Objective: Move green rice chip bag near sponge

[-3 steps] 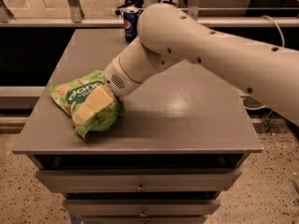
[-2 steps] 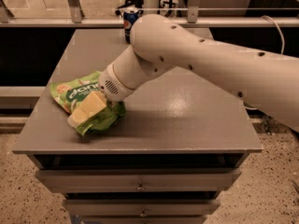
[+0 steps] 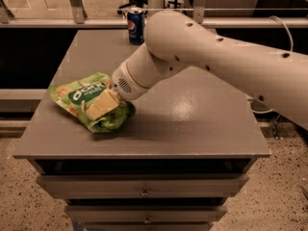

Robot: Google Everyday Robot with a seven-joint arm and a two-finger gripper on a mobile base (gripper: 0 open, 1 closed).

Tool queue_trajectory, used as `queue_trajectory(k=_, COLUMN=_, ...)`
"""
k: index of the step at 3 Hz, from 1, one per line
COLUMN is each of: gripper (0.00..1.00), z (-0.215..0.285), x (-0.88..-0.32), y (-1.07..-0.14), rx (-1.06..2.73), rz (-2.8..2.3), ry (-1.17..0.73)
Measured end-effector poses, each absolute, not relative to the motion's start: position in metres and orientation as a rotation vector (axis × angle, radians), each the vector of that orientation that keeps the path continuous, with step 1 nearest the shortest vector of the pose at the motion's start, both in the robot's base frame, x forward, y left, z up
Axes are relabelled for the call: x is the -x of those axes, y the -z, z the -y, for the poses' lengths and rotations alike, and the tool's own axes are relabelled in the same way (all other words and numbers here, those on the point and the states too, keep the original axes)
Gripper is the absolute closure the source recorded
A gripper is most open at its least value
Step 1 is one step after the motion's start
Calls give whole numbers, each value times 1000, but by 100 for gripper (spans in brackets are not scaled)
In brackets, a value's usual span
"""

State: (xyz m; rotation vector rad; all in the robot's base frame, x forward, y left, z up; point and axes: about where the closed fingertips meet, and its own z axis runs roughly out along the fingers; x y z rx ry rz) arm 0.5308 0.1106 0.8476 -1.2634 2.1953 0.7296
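The green rice chip bag (image 3: 82,97) lies crumpled on the front left part of the grey table top (image 3: 192,124). My gripper (image 3: 102,106) reaches down onto it from the right, at the end of the thick white arm (image 3: 202,52). Its pale yellow fingers (image 3: 103,104) are closing on the bag's middle, and the green foil bunches up around them. The bag rests on the table surface. The sponge is not in view; it may be hidden behind the arm.
A blue Pepsi can (image 3: 136,26) stands upright at the back edge of the table, just left of the arm. The table has drawers (image 3: 144,186) below its front edge. A rail and a floor lie behind it.
The arm's elbow has swung a little to the right, so the Pepsi can shows more fully. The gripper and the bag have stayed at about the same spot on the table.
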Motion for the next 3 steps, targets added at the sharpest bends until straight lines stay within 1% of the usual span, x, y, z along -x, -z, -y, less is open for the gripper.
queue_trajectory(k=1, gripper=85, z=-66, x=-546, y=-871, rx=1257, rz=-2182, ry=-619)
queue_trajectory(k=2, gripper=100, z=3, x=-568, y=-907, rx=1240, rz=-2166, ry=-474)
queue_trajectory(k=3, gripper=100, z=11, x=-571, y=-910, rx=1226, rz=-2160, ry=-454)
